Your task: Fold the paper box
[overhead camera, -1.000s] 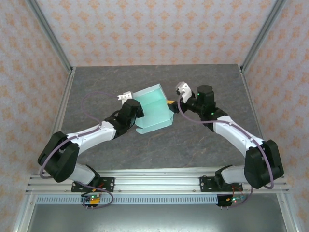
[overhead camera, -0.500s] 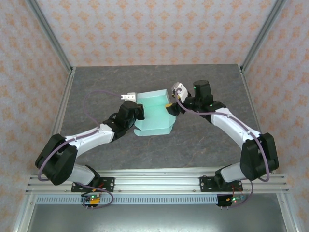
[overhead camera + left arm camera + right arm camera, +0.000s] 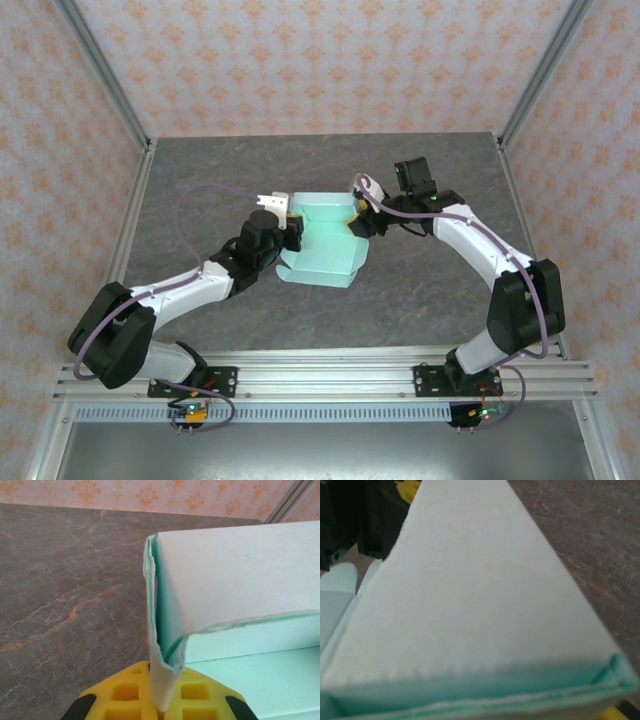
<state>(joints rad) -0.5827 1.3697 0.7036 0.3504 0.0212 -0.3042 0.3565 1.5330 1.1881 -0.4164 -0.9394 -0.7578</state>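
Note:
The paper box (image 3: 325, 245) is pale mint-green card, partly folded, held just above the dark table between both arms. Its back wall stands up and its front flaps spread toward the arms. My left gripper (image 3: 290, 224) is at the box's left end. In the left wrist view its yellow fingers (image 3: 125, 695) are shut on a folded corner of the paper box (image 3: 235, 575). My right gripper (image 3: 358, 214) is at the box's right end, and the box wall (image 3: 470, 595) runs away from its camera. A sliver of yellow finger (image 3: 616, 714) shows under the card; the fingertips are hidden.
The grey marbled table (image 3: 420, 290) lies bare around the box. Metal frame posts (image 3: 100, 70) and patterned walls close it in on three sides. My left arm's black wrist (image 3: 355, 525) shows beyond the box's far end in the right wrist view.
Both grippers turned the box: its raised wall swung from a slant to level across the table. The left gripper moved right, the right gripper moved left and its wrist rolled.

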